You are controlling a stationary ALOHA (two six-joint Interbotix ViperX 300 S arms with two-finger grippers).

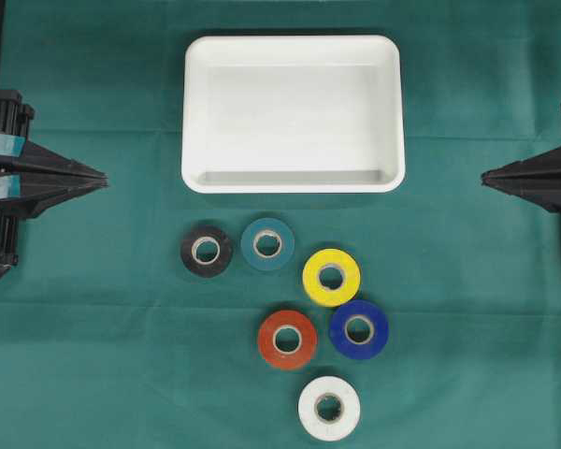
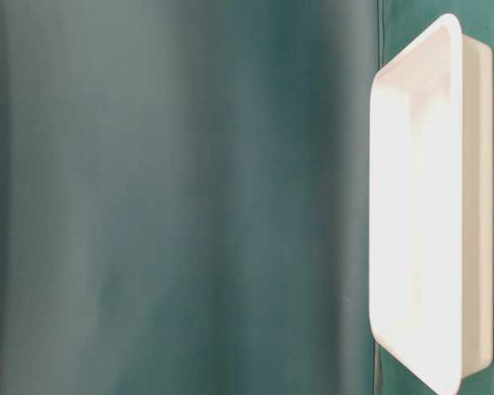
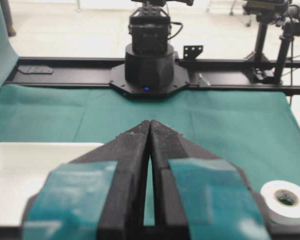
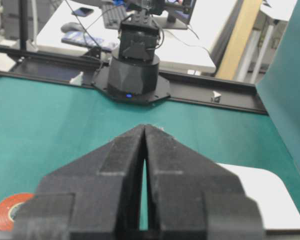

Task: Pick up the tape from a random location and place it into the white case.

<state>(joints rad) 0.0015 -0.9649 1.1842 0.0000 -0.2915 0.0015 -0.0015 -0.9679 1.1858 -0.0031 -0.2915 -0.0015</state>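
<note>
Six tape rolls lie on the table point(image 1: 93, 355) just below the white case point(image 1: 293, 114): yellow tape point(image 1: 331, 277) mid-cluster. Left end effector point(image 1: 101, 178) and right end effector point(image 1: 486, 175) closed, holding nothing, at opposite edges.

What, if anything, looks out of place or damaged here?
Nothing stands out. The white case sits empty and square on the green cloth; six tape rolls lie flat below it; the left gripper and right gripper are parked shut.
</note>
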